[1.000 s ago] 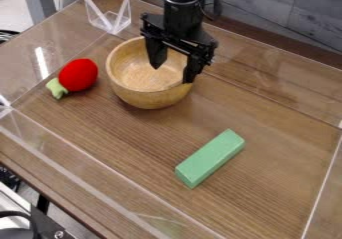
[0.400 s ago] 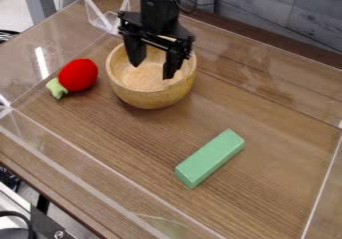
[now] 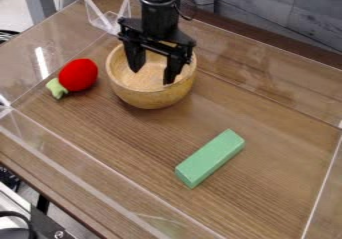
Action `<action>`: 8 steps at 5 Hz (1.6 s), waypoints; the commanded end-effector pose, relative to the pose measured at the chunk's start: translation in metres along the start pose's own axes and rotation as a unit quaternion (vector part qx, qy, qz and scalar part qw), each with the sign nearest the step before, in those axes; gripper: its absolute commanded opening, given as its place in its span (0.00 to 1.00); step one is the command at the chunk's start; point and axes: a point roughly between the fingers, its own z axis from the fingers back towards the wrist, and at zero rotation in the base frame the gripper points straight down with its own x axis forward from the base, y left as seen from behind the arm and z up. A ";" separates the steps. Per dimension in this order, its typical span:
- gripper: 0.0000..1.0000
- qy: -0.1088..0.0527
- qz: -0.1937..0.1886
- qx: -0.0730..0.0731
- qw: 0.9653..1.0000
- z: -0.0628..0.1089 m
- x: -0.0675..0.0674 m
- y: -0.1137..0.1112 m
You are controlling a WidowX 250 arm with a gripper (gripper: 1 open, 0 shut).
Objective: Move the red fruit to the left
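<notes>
The red fruit (image 3: 78, 74) is a small round toy with a pale green leafy stub at its lower left, lying on the wooden table (image 3: 160, 143) at the left. My black gripper (image 3: 154, 67) points straight down over the wooden bowl (image 3: 150, 91), to the right of the fruit. Its fingers (image 3: 136, 59) stand apart with nothing between them, their tips hanging within the bowl's rim. The fruit lies clear of the gripper.
A flat green rectangular block (image 3: 211, 158) lies on the table at the lower right. Clear plastic walls (image 3: 104, 15) fence the table's edges, with a folded clear piece at the back left.
My gripper has shifted left across the bowl, from its right rim to over its middle and left side. It has stayed open. The fruit and block have not moved.
</notes>
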 end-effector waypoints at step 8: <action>1.00 -0.013 0.011 -0.036 0.999 0.002 0.005 0.078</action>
